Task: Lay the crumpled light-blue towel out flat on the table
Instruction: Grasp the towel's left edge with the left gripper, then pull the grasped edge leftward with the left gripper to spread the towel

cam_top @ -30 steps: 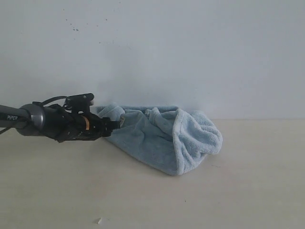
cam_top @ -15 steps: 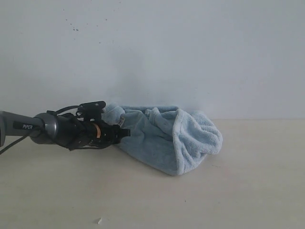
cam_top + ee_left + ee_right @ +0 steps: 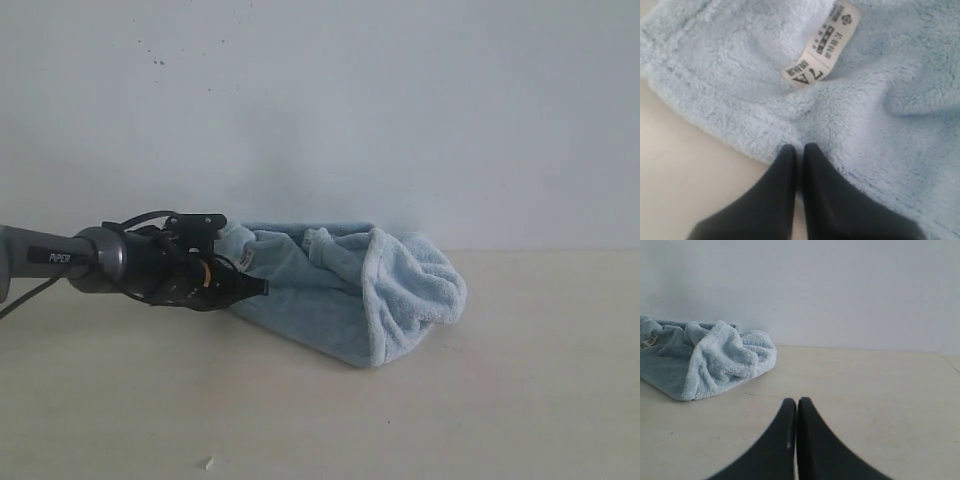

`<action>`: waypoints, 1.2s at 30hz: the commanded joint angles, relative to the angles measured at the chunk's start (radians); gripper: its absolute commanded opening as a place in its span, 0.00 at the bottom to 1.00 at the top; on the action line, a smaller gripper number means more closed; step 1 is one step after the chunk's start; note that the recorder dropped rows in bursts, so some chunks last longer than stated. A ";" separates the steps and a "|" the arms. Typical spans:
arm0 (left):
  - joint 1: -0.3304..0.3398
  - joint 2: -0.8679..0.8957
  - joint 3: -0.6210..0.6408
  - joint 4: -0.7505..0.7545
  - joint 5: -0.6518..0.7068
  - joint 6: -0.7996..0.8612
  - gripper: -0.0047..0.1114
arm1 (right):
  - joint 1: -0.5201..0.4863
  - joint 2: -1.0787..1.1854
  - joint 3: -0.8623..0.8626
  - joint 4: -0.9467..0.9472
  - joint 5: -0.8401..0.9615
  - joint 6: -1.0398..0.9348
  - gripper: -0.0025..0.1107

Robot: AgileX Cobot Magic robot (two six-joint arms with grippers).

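The left gripper (image 3: 262, 288) hides the left end of the towel (image 3: 340, 290), and its arm (image 3: 50, 256) is cut off at the left edge. The small print on the tag (image 3: 821, 45) is too blurred to read.

Pale-blue towel (image 3: 340, 300) (white tag (image 3: 822, 47)), beige table (image 3: 500, 400).

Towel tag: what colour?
Tag is white with black print; the left wrist view shows it best.

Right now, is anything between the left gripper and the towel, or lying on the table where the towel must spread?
Nothing visible. The left gripper, jaws shut, sits at the hemmed edge of the towel near its white tag. The table around the towel shows only a tiny white speck at the front.
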 commanded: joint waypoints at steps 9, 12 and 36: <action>-0.060 -0.120 0.185 -0.514 0.210 0.540 0.08 | 0.002 -0.005 -0.001 -0.004 -0.009 0.000 0.02; -0.058 -0.197 0.310 -0.512 0.169 0.540 0.08 | 0.002 -0.005 -0.001 -0.004 -0.009 0.000 0.02; -0.009 -0.733 0.897 -0.417 -0.033 0.540 0.08 | 0.002 -0.005 -0.001 -0.004 -0.009 0.000 0.02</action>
